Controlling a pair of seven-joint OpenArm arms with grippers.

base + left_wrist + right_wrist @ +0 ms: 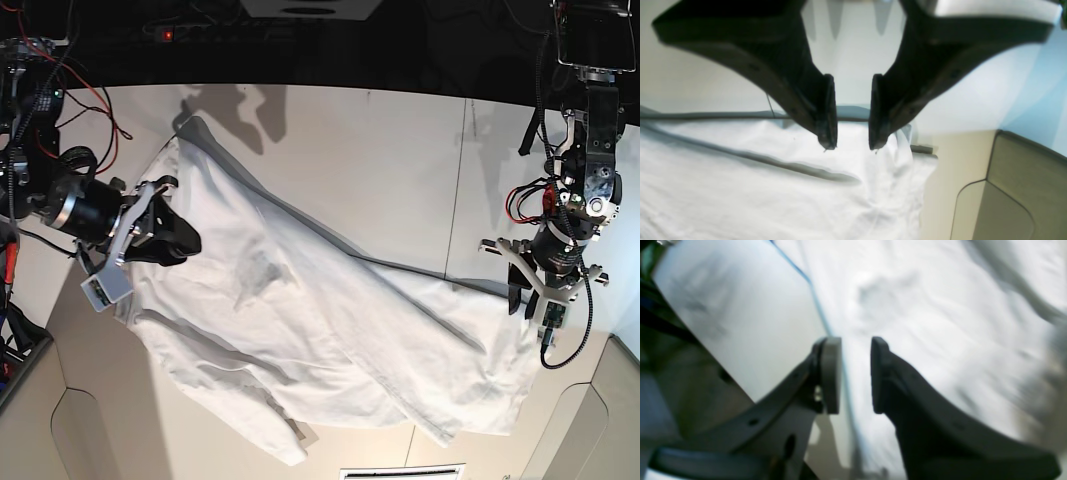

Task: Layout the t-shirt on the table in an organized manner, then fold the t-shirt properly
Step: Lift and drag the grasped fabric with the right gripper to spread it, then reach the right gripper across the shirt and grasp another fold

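Diagonally across the table (400, 140), the t-shirt (300, 320) is lying stretched from the far corner on the base view's left down toward the near edge on its right. It is spreading out in one long band rather than a flat, squared shape: a raised fold (420, 275) is running along its upper edge, and creases are bunching near the lower hem. By my reading, that slant is just how the cloth is lying loose below the two arms, one at each end, so the layout step is not finished and no folding is under way.

At the end on the base view's left, the right gripper (855, 375) is hanging just over the shirt's edge, where white cloth is meeting bare tabletop. Its jaws are standing a little apart with nothing between them, so the fabric is resting on its own there.

At the opposite end, the left gripper (851, 116) is hovering above the shirt's corner near the table's dark seam (706, 116). Its jaws are likewise parted by a narrow gap and are gripping no cloth; the wrinkled corner is lying loose below the fingertips. Each gripper is probably sitting at an end so the shirt can be retaken and squared.
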